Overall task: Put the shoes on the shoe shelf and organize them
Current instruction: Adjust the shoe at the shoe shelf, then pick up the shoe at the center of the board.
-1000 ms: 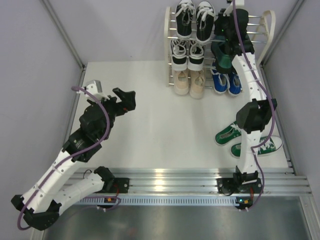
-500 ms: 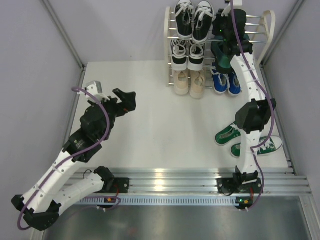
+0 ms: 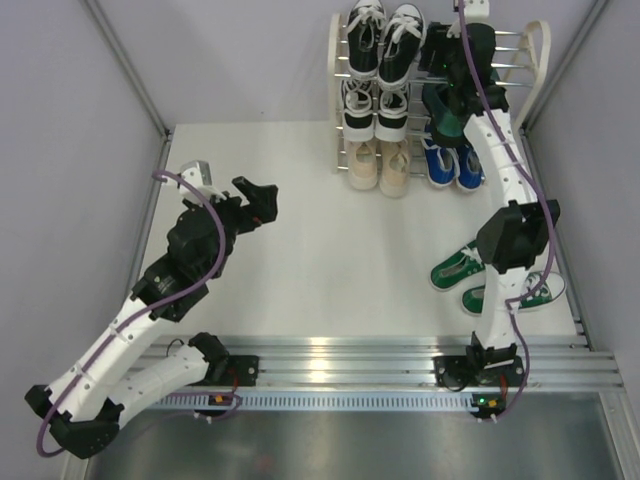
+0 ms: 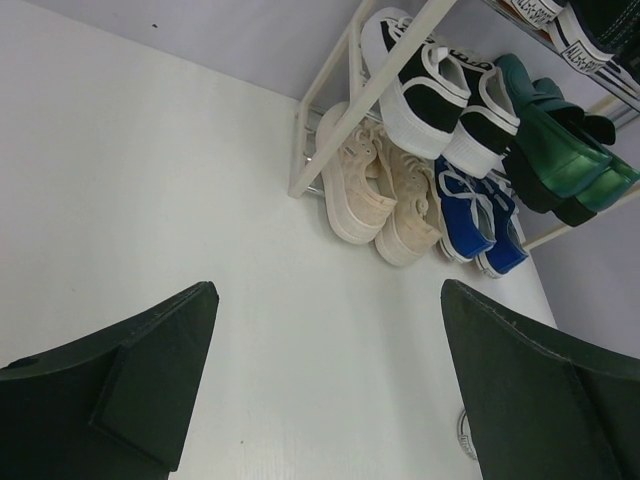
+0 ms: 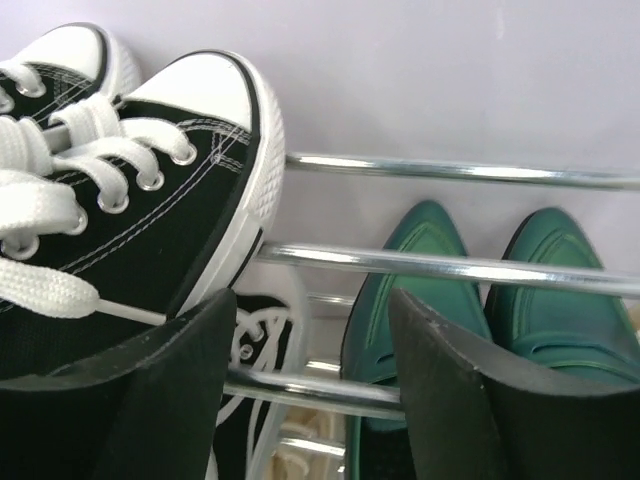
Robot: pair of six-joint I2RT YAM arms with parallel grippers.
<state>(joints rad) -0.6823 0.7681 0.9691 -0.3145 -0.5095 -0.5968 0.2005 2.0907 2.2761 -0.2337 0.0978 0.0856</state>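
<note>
The shoe shelf (image 3: 541, 48) stands at the back right. Its left half holds two black-and-white sneaker pairs (image 3: 385, 40) above beige lace-ups (image 3: 382, 165). Blue sneakers (image 3: 450, 165) sit bottom right, with dark green dress shoes (image 3: 440, 110) on the tier above them. Green sneakers (image 3: 455, 268) lie on the table beside the right arm. My right gripper (image 3: 462, 40) is open over the shelf's upper right, holding nothing. In the right wrist view its jaws (image 5: 312, 300) straddle a chrome bar (image 5: 450, 265), with the dress shoes (image 5: 425, 270) below. My left gripper (image 3: 258, 200) hangs open and empty over the table.
Grey walls enclose the white table (image 3: 320, 250) on the left, back and right. The left wrist view shows the shelf's cream side frame (image 4: 360, 100), the beige pair (image 4: 380, 190) and the blue pair (image 4: 475, 215) beyond my open left gripper (image 4: 328, 290).
My right gripper's jaws have spread apart above the dark green dress shoes, which now lie free on their tier. The left arm has shifted slightly.
</note>
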